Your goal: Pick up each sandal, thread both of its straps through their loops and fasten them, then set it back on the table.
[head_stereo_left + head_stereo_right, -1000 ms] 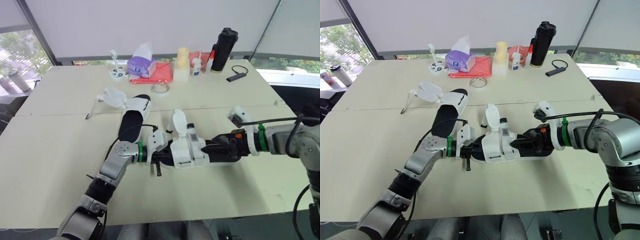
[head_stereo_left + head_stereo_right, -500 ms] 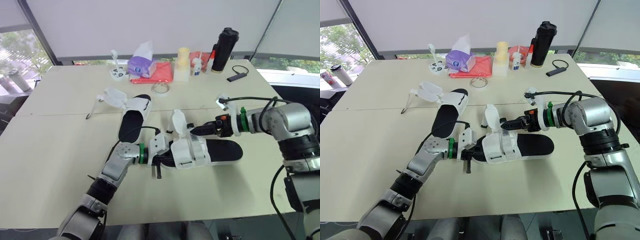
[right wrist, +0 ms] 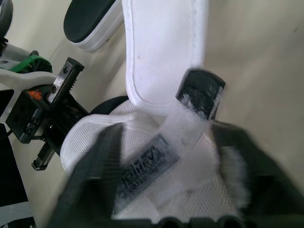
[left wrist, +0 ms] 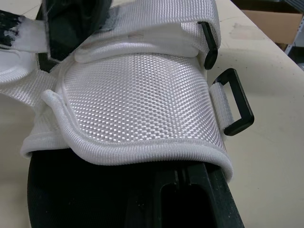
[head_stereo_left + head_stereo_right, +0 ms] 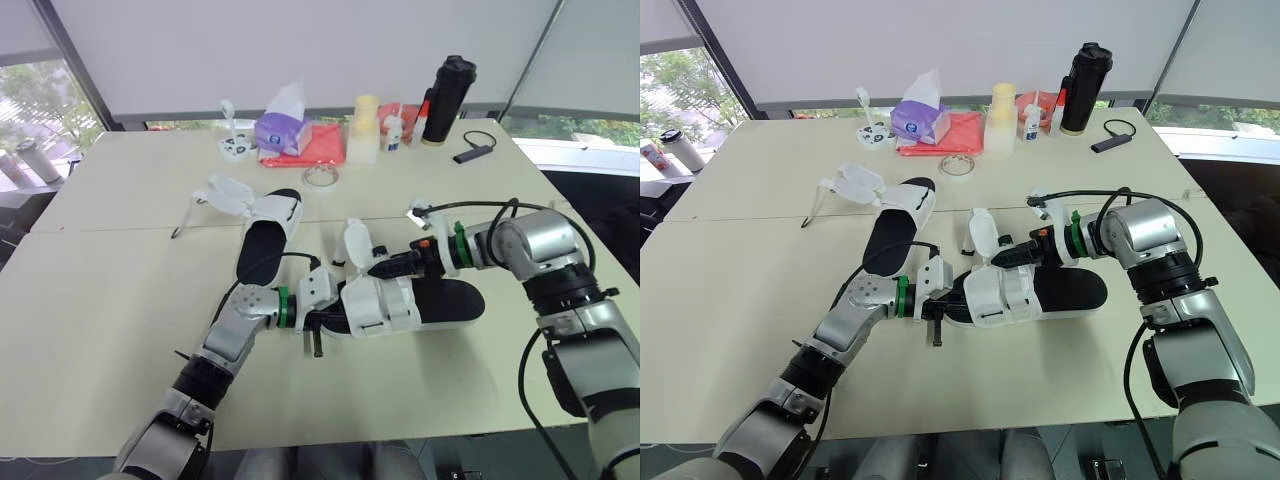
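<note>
I am on the threading step for the near sandal [image 5: 425,300], which lies on the surface [image 5: 100,300] in front of me, toe toward my left arm. Its front strap stands up loose and unfastened; the wrist view shows a dark patch on the rear strap's end. The front black loop [image 4: 235,102] on the side of the white upper hangs empty, so by my reading only the rear strap is through yet.

My right gripper [image 5: 381,268] reaches across low over the heel end and points at the base of that upright strap. Its fingers [image 3: 97,161] stand apart with the white upper between them, holding nothing. The right forearm lies nearly level, the elbow out to the side.

My left gripper [image 5: 318,318] sits against the toe end, with that arm stretched forward along the surface. I cannot tell whether it is clamped on the sandal.

Next I judge I must pinch the rear strap near its free end, then pull it tight and press it down while the left side steadies the shoe.

The second sandal [image 5: 265,235] lies farther back on my left, its straps splayed open.
</note>
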You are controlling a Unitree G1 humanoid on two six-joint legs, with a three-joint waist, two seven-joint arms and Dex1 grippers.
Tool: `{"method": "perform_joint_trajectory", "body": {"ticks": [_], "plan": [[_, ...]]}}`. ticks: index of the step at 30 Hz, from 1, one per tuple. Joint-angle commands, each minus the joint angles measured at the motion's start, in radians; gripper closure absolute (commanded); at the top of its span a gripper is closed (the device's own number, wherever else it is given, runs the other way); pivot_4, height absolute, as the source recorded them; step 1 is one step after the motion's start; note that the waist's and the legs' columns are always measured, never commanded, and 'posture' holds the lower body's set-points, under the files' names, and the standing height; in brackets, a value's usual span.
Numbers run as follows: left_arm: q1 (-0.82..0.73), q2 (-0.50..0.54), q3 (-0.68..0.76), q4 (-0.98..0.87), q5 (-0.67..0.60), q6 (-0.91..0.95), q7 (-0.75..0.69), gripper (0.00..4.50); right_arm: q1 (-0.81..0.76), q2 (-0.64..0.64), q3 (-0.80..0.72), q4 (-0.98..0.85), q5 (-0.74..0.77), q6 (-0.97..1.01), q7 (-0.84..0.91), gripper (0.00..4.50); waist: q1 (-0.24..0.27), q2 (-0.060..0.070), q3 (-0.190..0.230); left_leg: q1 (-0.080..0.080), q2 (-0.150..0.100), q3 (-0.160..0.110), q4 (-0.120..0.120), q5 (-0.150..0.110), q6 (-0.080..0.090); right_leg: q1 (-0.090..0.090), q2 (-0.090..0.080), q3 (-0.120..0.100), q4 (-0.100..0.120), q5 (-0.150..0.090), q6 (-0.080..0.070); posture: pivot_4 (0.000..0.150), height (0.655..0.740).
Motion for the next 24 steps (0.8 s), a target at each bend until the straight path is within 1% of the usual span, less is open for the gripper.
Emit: {"method": "perform_joint_trajectory", "body": {"ticks": [1,2,3,7,12,15,24], "plan": [[0.01,0.001,-0.006,-0.006,0.009,0.001,0.006,4.5,-0.038,-0.007,-0.022,0.007,-0.017,-0.017,0.021,3.86,0.0,0.0,0.0,0.0,0.0,0.0,0.0,0.0,0.0,0.0,0.0,0.0,0.0,0.0,0.0,0.15,0.74],[0.01,0.001,-0.006,-0.006,0.009,0.001,0.007,4.5,-0.042,-0.008,-0.024,0.013,-0.021,-0.021,0.022,4.36,0.0,0.0,0.0,0.0,0.0,0.0,0.0,0.0,0.0,0.0,0.0,0.0,0.0,0.0,0.0,0.15,0.74],[0.01,0.0,-0.007,-0.006,0.01,0.001,0.007,4.5,-0.045,-0.009,-0.026,0.017,-0.024,-0.024,0.023,4.44,0.0,0.0,0.0,0.0,0.0,0.0,0.0,0.0,0.0,0.0,0.0,0.0,0.0,0.0,0.0,0.15,0.74],[0.01,0.001,-0.008,-0.006,0.011,-0.002,0.007,4.5,-0.053,-0.019,-0.034,0.024,-0.04,-0.036,0.029,4.44,0.0,0.0,0.0,0.0,0.0,0.0,0.0,0.0,0.0,0.0,0.0,0.0,0.0,0.0,0.0,0.15,0.74],[0.011,0.002,-0.008,-0.008,0.014,-0.003,0.008,4.5,-0.043,-0.049,-0.06,-0.01,-0.035,-0.033,0.044,4.44,0.001,0.0,0.0,0.0,0.0,0.0,0.0,0.0,0.0,0.0,0.0,0.0,0.0,0.0,0.0,0.15,0.74],[0.015,0.008,-0.015,-0.007,0.021,-0.008,0.002,4.5,-0.033,-0.06,-0.102,-0.042,-0.009,-0.019,0.046,4.44,0.001,0.0,0.0,0.0,0.0,0.0,0.0,0.0,0.0,0.0,0.0,0.0,0.0,0.0,0.0,0.15,0.74],[0.025,0.023,-0.053,-0.007,0.044,-0.029,-0.031,4.5,-0.046,-0.026,-0.19,-0.027,0.036,0.022,0.012,4.44,0.0,0.0,0.0,0.0,0.0,0.0,0.0,0.0,0.0,0.0,0.0,0.0,0.0,0.0,0.0,0.15,0.74]]}}
